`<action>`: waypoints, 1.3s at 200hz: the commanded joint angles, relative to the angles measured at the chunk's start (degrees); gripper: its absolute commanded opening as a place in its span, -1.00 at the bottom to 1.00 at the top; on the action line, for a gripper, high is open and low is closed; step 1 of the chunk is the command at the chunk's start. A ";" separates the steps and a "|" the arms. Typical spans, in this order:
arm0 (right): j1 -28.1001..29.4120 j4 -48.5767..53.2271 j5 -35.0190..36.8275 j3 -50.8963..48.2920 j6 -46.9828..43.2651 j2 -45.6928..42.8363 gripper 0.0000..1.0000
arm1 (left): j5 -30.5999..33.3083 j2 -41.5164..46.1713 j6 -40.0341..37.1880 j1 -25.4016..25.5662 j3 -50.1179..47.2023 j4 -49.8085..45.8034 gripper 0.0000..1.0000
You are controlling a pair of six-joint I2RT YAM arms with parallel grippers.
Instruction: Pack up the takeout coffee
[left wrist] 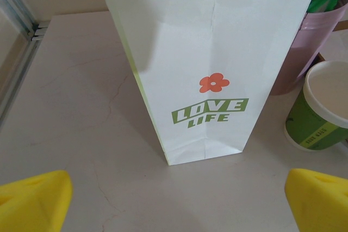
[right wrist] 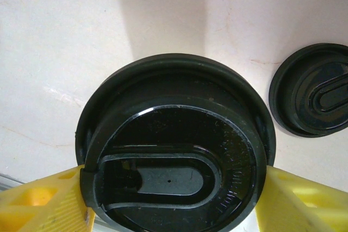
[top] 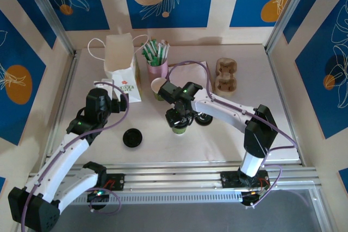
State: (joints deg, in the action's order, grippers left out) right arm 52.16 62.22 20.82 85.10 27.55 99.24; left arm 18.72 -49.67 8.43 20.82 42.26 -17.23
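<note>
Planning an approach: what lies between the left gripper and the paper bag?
Only bare table between left gripper and paper bag; left wrist view.

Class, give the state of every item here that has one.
White paper bag with green lettering: upright.
Lidded green-and-white paper cup: upright, gripped.
Second green-and-white paper cup: upright, unlidded.
Two loose round black plastic lids: lying flat.
Pink stick-filled cup: upright.
Left end effector: open, empty.
Right end effector: closed on that cup.

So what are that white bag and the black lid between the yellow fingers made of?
The white bag looks like matte paper: crisp fold creases and a printed logo. The black lid seems moulded plastic, slightly glossy: it catches light and carries raised lettering.
</note>
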 commanded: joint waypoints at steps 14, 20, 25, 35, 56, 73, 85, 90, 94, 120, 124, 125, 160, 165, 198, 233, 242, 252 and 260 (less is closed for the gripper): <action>-1.21 0.09 -4.62 -4.82 -0.89 4.41 0.38 | 0.51 0.19 -1.13 0.67 0.63 -0.24 1.00; -1.53 -0.19 -5.24 -5.18 -0.92 4.67 0.37 | 0.53 0.19 -1.13 0.65 0.61 -0.25 1.00; -1.67 -0.32 -5.30 -5.52 -0.92 4.86 0.37 | 0.39 0.19 -1.14 0.63 0.63 -0.32 1.00; -1.80 -0.67 -5.73 -6.11 -1.16 5.29 0.37 | 0.43 0.22 -1.25 0.63 0.63 -0.27 1.00; -2.40 -1.87 -8.10 -7.54 -1.36 5.91 0.37 | 0.18 0.21 -1.23 0.64 0.63 -0.31 1.00; -2.68 -1.54 -7.56 -7.92 -1.32 6.53 0.37 | 0.06 0.20 -1.31 0.63 0.63 -0.34 1.00; -2.81 -0.69 -6.28 -7.79 -1.02 7.13 0.37 | -0.11 0.19 -1.31 0.63 0.63 -0.29 1.00; -2.77 -0.37 -5.69 -7.76 -0.93 7.32 0.37 | -0.09 0.19 -1.31 0.66 0.63 -0.28 1.00; -2.77 -0.19 -5.34 -7.80 -0.92 7.43 0.37 | -0.15 0.19 -1.31 0.63 0.69 -0.29 0.99; -2.68 0.32 -4.74 -6.79 -0.74 7.07 0.36 | -0.21 0.19 -1.39 0.67 0.72 -0.26 1.00; -2.72 0.43 -4.84 -6.37 -0.83 6.82 0.36 | -0.26 0.19 -1.43 0.63 0.67 -0.23 0.99; -2.75 0.48 -4.83 -6.27 -0.83 6.74 0.36 | -0.26 0.19 -1.41 0.63 0.65 -0.25 0.99; -3.91 3.09 -4.12 -0.98 -1.49 4.51 0.35 | -0.26 0.28 -1.45 0.67 0.65 -0.43 1.00; -4.04 3.65 -4.27 -0.19 -1.68 4.11 0.35 | -0.19 0.33 -1.36 0.70 0.65 -0.41 1.00; -4.93 6.77 -3.58 4.24 -2.31 1.48 0.35 | -0.18 0.41 -1.39 0.69 0.65 -0.39 1.00; -6.38 9.14 -2.23 6.14 -2.61 -1.76 0.35 | -0.21 0.36 -1.40 0.65 0.70 -0.43 1.00; -7.07 9.28 -2.29 6.22 -2.68 -2.92 0.35 | -0.18 0.41 -1.39 0.72 0.71 -0.41 1.00; -8.00 9.58 -2.11 6.41 -2.68 -4.33 0.35 | -0.26 0.36 -1.39 0.71 0.67 -0.38 1.00; -9.00 9.46 -2.28 6.22 -2.80 -5.64 0.35 | -0.24 0.41 -1.39 0.76 0.68 -0.47 1.00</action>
State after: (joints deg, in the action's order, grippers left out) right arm 45.25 68.82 18.02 89.58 25.58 98.67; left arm 18.68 -49.67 8.40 20.82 42.26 -17.23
